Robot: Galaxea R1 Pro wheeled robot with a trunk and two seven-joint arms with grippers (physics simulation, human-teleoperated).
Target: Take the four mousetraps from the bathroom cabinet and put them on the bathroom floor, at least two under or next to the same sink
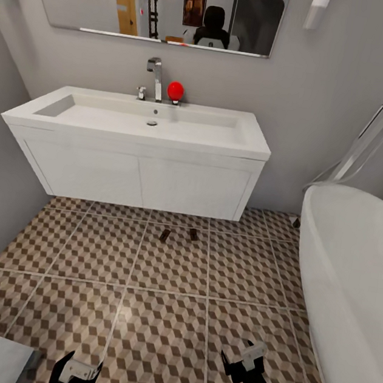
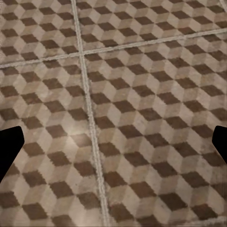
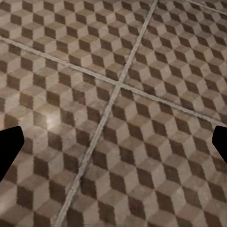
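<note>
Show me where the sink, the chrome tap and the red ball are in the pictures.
sink (image 1: 248,140): head view, on its bare white right rim.
chrome tap (image 1: 155,79): head view, on the upright spout.
red ball (image 1: 175,90): head view, on the middle of the ball.

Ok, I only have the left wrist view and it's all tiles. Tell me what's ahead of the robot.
Observer: A white sink on a wall-hung vanity, straight ahead against the wall.
Operator: Report any mousetraps on the floor.
Observer: Two small dark things lie side by side on the tiles just in front of the vanity. They are too small to confirm as traps.
Operator: Give me the right gripper.
Observer: The right gripper is open and empty, low over the tiles beside the bathtub.
</note>
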